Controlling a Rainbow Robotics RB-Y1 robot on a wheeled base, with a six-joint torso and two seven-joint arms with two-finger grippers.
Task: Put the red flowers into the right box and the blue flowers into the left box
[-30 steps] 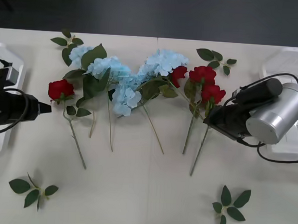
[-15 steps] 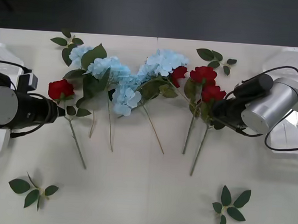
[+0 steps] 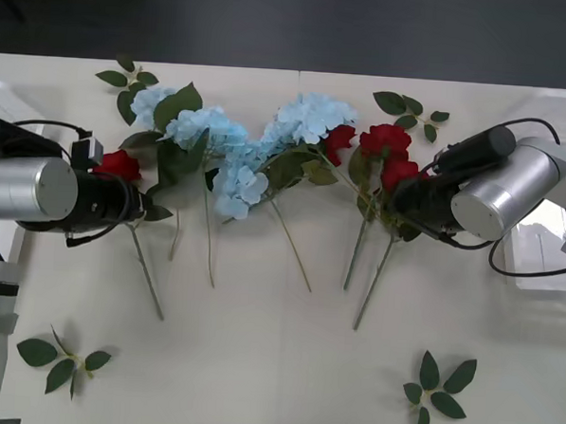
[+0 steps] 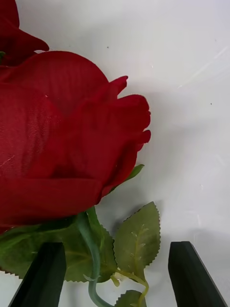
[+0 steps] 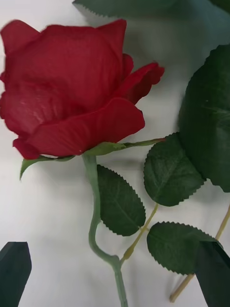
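Three red flowers (image 3: 386, 140) lie at the right of the pile and one red rose (image 3: 119, 164) lies alone at the left. Pale blue flowers (image 3: 220, 137) sprawl across the middle. My left gripper (image 3: 136, 204) hovers at the lone rose (image 5: 72, 91), open, with the stem (image 5: 93, 201) running between its black fingers (image 5: 14, 268). My right gripper (image 3: 397, 204) is open over the nearest right-hand rose (image 4: 62, 144), whose stem (image 4: 93, 259) passes between its fingers (image 4: 191, 273). The right box (image 3: 554, 117) sits behind the right arm and the left box (image 3: 9, 98) behind the left arm.
Flowerless leaf sprigs lie at the near left (image 3: 62, 357), near right (image 3: 435, 386), far left (image 3: 129, 76) and far right (image 3: 412, 110). The long stems point toward the near side. The table's far edge meets a dark floor.
Both arms have closed in on the pile: the left gripper moved right to the lone rose, and the right gripper moved left over the nearest right-hand rose. The nearest right-hand rose has shifted slightly left.
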